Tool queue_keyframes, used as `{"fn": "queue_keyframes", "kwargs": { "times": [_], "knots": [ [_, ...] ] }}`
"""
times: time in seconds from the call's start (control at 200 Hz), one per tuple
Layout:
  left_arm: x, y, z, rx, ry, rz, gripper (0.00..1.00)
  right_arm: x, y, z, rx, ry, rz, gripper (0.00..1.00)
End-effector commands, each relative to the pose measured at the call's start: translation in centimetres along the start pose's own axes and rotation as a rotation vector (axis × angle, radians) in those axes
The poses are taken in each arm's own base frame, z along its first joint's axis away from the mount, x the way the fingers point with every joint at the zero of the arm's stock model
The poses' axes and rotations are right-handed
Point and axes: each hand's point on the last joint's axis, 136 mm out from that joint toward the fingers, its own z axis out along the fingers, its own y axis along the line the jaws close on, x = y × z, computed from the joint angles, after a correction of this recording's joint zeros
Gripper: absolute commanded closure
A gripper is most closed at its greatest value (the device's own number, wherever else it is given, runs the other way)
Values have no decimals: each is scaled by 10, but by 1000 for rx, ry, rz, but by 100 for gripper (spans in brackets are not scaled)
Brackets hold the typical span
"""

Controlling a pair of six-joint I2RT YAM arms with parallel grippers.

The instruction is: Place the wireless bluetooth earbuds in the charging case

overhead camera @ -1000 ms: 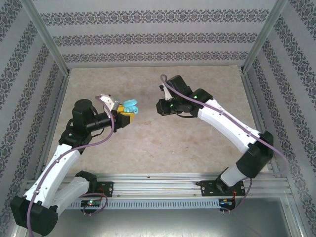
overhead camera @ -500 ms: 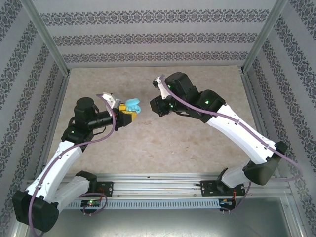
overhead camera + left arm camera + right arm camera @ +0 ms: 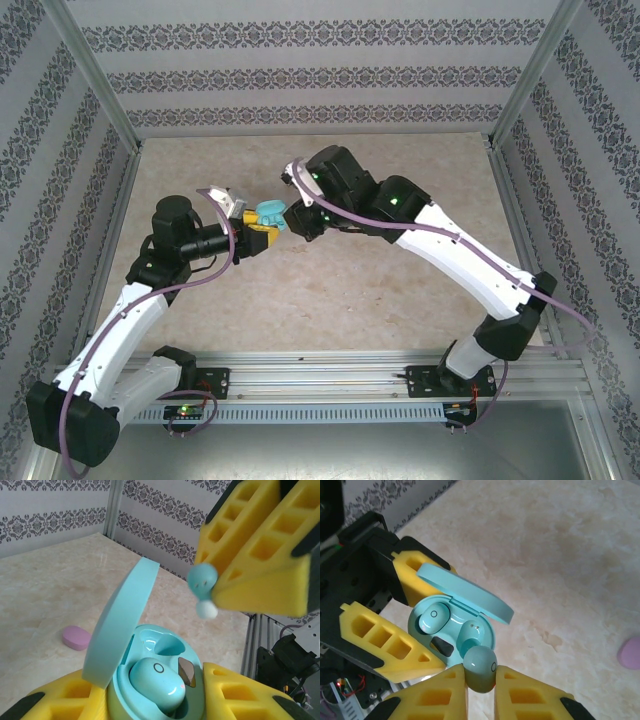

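One table lies beneath both grippers | left gripper clamps open blue case between its fingers, lid up | pink oval case on table, well beyond left gripper | right gripper pinches blue earbud at its fingertips, just over case's empty socket, not touching | second blue earbud sits in case.

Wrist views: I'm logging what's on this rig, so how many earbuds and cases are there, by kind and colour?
Open light-blue oval plastic charging case: 1
Small rounded light-blue plastic earbuds: 2, one seated in that case, one held in the right gripper
Pink oval pebble-shaped case: 1
Total: 4
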Motion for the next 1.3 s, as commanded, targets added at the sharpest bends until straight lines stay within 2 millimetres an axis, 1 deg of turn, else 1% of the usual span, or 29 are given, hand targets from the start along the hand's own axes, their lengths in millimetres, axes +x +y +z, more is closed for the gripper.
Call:
{"fn": "queue_keyframes", "kwargs": {
  "times": [0.0, 0.205, 0.51, 0.764, 1.164, 1.219, 1.294],
  "knots": [
    [-23, -14, -2, 49, -54, 48, 77, 0, 3, -2, 6, 21, -45, 84],
    [-22, -15, -2, 53, -51, 42, 77, 6, 2, 9, 14, 67, -58, 84],
    [-21, -15, -2, 58, -49, 35, 77, 8, 4, 15, 12, 83, -79, 84],
    [-20, -15, -1, 58, -48, 32, 77, 15, 5, 25, 8, 115, -98, 84],
    [-20, -14, -1, 58, -45, 29, 77, 20, 11, 29, -17, 141, -120, 83],
    [-20, -14, -1, 58, -45, 30, 77, 21, 11, 30, -17, 146, -121, 82],
    [-20, -14, 0, 58, -45, 30, 77, 21, 11, 30, -16, 149, -120, 77]
  ]
}}
